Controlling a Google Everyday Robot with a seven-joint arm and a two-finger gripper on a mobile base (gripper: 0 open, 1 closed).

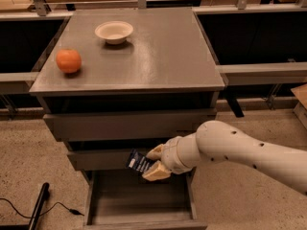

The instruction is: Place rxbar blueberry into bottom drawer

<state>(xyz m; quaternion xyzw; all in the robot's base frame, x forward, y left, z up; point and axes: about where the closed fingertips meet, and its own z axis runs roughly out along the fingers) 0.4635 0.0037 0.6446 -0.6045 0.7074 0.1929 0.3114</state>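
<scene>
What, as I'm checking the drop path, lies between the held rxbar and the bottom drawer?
Nothing: the camera view shows the gripper holding the rxbar blueberry above the open bottom drawer, bare gap between.

Below the pincer [151,163] clamping the rxbar blueberry [138,162], the bottom drawer [139,209] lies free; middle drawer front [96,159] close behind

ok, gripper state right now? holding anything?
Gripper: closed on the rxbar blueberry, in front of the middle drawer, above the open bottom drawer.

The white arm [240,150] reaches in from the right. Its end effector [152,163] points left, low at centre, both fingers clamped on the rxbar blueberry [138,162].
</scene>
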